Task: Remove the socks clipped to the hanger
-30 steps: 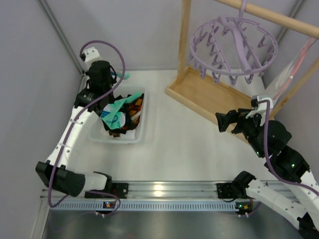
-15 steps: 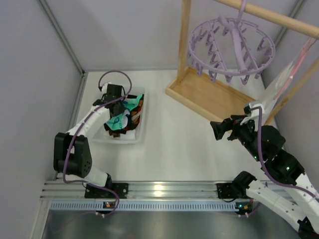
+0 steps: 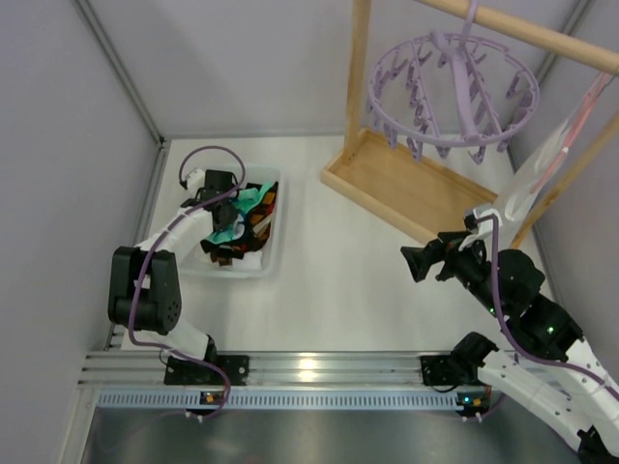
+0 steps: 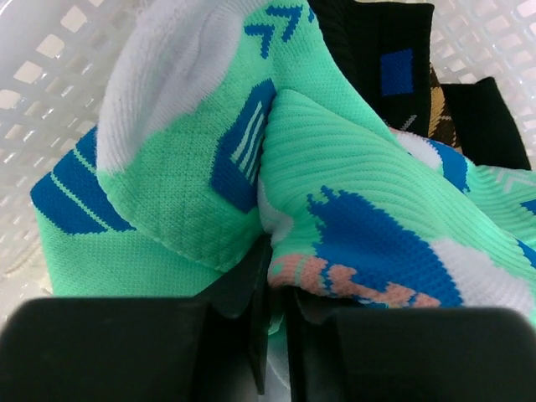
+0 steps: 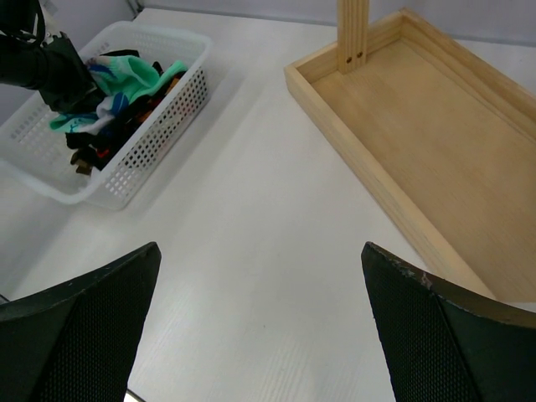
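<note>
A white tabletop (image 3: pixel 338 290) is enclosed by grey walls on the left and far sides, and a metal rail (image 3: pixel 309 372) is fixed along its near edge. From above, a white basket (image 3: pixel 279 242) is seen close to the left wall, and the socks (image 3: pixel 256 224) are heaped inside it. The left gripper (image 3: pixel 230 205) is placed inside the basket near its middle. At far right the lavender hanger (image 3: pixel 453 92) is hung by its hook from the bar of a wooden rack (image 3: pixel 360 77), above the rack's tray-like base (image 3: pixel 406 188). The right gripper (image 3: pixel 414 263) is held over the table, just off the near edge of that base, and is pointed left. A broad stretch of bare tabletop is left open between the basket and the base.

From the left wrist, the view is filled by a mint sock (image 4: pixel 335 167) with blue and white marks. Black socks are seen behind it, and the basket's lattice wall at upper left. The fingers (image 4: pixel 243 289) are drawn nearly together, and a fold of the mint sock is pinched at their tips.

From the right wrist, the fingers (image 5: pixel 84 318) are spread wide with nothing held, and open table is seen between them. The basket is seen at upper left, well apart from the base's edge at right. The rack's post is set into the far end of the base.
</note>
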Robot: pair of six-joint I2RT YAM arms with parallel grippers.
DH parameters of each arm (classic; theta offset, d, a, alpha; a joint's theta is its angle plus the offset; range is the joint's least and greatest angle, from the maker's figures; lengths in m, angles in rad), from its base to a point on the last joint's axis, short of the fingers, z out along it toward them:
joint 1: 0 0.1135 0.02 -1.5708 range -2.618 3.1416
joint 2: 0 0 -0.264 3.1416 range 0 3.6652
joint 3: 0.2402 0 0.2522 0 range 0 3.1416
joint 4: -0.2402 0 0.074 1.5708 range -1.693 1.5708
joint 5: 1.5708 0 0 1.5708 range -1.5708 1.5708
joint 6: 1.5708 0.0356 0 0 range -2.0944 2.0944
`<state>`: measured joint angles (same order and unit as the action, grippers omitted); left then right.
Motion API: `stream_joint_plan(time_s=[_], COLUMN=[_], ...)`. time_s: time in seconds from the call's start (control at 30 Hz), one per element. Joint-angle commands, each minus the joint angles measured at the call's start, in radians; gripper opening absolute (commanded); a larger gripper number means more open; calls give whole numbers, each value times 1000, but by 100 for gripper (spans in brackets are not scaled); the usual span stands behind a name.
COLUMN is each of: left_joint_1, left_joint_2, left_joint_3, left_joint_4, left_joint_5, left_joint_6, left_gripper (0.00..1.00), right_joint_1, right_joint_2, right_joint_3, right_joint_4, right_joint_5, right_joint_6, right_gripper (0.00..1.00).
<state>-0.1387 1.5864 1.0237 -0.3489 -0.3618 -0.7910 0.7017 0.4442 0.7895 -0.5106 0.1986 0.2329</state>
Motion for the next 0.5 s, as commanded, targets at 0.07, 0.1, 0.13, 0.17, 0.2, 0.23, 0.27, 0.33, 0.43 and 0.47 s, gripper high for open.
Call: stream_joint_plan(time_s=[0.07,0.1,0.13,0.17,0.2,0.23,0.27,0.33,0.43,0.47], left_joint_1=[11,10,10,10,10,8,7,5,4,4], left_joint_2=[-31,-46,-61,-97,-115,-132,-166,-203,-287,-333], left_joint_3=[-10,-8,-7,-4,-4,-1,3,4,-5,-13], left_joint_4=[-41,-41,-39,-39,-39,-42,-41,-42,-44,-47], left_joint_5=[30,38,41,50,52,55,55,55,57,61], left_joint_6=[-19,-24,-25,-28,-28,-27,-24,-13,4,10], left_gripper=[22,29,33,36,40,45,48,56,68,72], right_joint_1=[-10,-8,-10,-8,-8,-8,-8,-8,-8,-10], right_joint_2=[-21,-21,-22,-24,-22,-24,-28,-30,-41,-42], right_joint_3=[1,-1,-1,1,2,2,2,1,2,4], right_joint_4=[46,44,44,41,40,38,38,34,26,26], right_joint_5=[-24,-24,-24,-22,-22,-25,-27,-27,-19,-16], right_joint_6=[16,14,11,14,13,13,16,14,13,13], right_gripper=[99,99,99,100,100,99,99,99,99,99])
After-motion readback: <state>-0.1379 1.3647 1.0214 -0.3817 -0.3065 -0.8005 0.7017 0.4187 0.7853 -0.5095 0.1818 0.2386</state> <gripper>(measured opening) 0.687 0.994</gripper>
